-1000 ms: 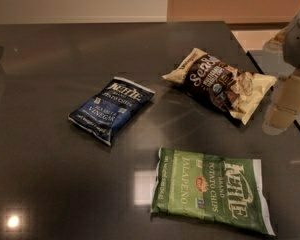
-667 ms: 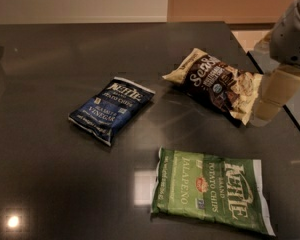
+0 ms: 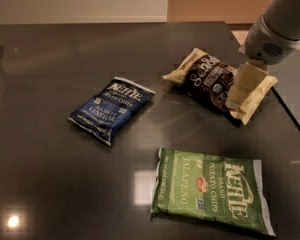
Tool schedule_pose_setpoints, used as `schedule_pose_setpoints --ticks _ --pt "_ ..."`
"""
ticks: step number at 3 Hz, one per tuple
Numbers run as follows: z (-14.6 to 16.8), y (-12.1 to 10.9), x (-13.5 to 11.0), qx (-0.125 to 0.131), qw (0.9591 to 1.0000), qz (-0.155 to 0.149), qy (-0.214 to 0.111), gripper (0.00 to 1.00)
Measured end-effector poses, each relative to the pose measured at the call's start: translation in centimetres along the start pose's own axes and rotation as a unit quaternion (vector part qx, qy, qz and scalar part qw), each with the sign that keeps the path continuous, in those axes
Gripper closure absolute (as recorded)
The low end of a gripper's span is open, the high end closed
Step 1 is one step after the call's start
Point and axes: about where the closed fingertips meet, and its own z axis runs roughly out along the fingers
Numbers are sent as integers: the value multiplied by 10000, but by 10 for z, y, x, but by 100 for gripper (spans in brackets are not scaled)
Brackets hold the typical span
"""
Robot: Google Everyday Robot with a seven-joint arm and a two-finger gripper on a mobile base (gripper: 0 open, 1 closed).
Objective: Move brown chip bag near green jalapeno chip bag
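Observation:
The brown chip bag [image 3: 205, 76] lies crinkled on the dark table at the right, with cream ends and white lettering. The green jalapeno chip bag [image 3: 210, 190] lies flat at the front, below and a little left of it. My gripper [image 3: 242, 86] comes in from the upper right on a grey arm and hangs over the brown bag's right end, its cream fingers [image 3: 245, 81] covering part of the bag.
A dark blue Kettle bag [image 3: 111, 109] lies left of centre. The dark table [image 3: 50, 59] has its right edge [image 3: 290, 109] close behind the brown bag. A bright light reflection shows at the front left.
My gripper has moved left from the table's right edge to above the brown bag's right end. The bags have not moved.

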Motion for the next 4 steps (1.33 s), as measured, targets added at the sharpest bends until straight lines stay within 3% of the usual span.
schedule_pose_setpoints --ticks 3,4 --pt "64 -53 1 68 9997 172 -155 2" --pt "74 -61 2 23 9996 251 -86 25"
